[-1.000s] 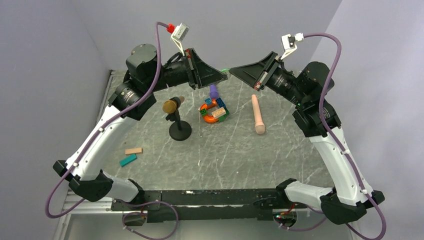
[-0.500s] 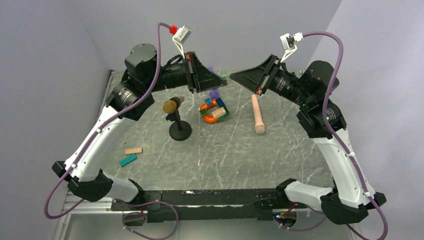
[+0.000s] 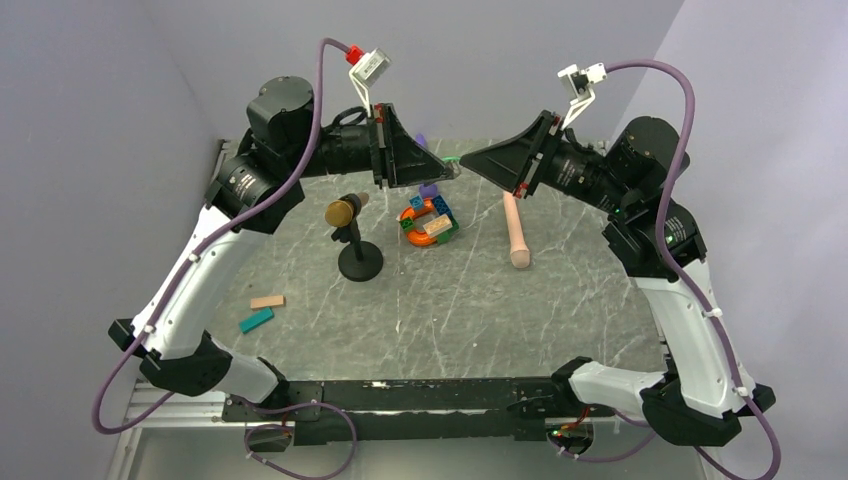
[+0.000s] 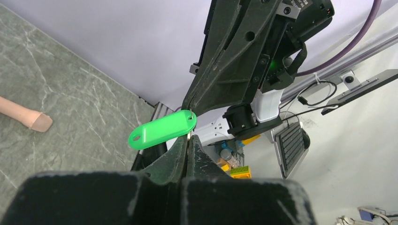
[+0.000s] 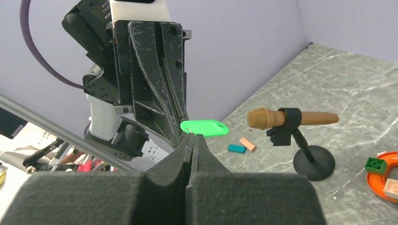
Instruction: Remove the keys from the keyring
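Fingers [image 4: 177, 151] of both grippers are clamped fully shut, tips meeting aloft over the far table [image 3: 450, 300], the right gripper [image 5: 193, 137] seemingly nipping the keys [image 5: 204, 127], a light, stiff, slick green tag best held flat-on by its end, the left gripper [image 4: 188, 140] pinching the thin, slippery keyring [image 4: 189, 135].

1. In the upper middle of the frame, the left gripper [image 3: 437, 170] and the right gripper [image 3: 472, 160] are held tip to tip above the table [image 3: 450, 310].
2. A small green key [image 3: 452, 160] is seen between the tips.
3. Below them, a microphone stand [image 3: 352, 232], a cluster of toy blocks [image 3: 428, 221] and a beige peg [image 3: 516, 230] are placed.
4. At the lower left, a tan block [image 3: 267, 301] and a teal block [image 3: 256, 320] are laid close together.
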Tool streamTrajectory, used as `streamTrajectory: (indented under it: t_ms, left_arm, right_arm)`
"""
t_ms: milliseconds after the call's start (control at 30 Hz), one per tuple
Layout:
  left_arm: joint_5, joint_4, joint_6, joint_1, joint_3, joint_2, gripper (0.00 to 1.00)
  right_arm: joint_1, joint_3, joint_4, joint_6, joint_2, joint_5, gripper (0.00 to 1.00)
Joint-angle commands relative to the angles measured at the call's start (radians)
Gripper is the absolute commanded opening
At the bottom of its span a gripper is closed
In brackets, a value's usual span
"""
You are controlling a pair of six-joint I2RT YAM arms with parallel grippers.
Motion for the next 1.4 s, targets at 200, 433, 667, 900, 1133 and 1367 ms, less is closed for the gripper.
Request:
streamTrajectory:
  t_ms: [200, 433, 667, 900, 1133, 1367]
  left_arm:
    - [0.008, -0.02, 0.04, 0.003, -0.04, 0.002, 0.32]
    - [-0.005, -0.087, 0.106, 0.01, -0.086, -0.031, 0.71]
    - [-0.036, -0.239, 0.244, 0.108, -0.092, -0.09, 0.76]
    - [0.014, -0.261, 0.346, 0.201, -0.103, -0.115, 0.69]
    - [0.228, -0.015, 0.328, 0.199, -0.25, -0.143, 0.71]
    - [0.35, 0.138, 0.3, 0.171, -0.315, -0.138, 0.72]
  right_arm:
    - [0.034, 0.061, -0.097, -0.029, -0.005, 0.039, 0.0]
    - [0.034, 0.079, -0.177, 0.042, 0.031, 0.057, 0.0]
    - [0.034, 0.242, -0.514, -0.012, 0.147, 0.082, 0.0]
    - [0.036, 0.266, -0.65, -0.088, 0.216, -0.022, 0.0]
    - [0.046, 0.249, -0.588, -0.128, 0.197, -0.17, 0.0]
    - [0.058, 0.262, -0.563, -0.158, 0.213, -0.278, 0.0]
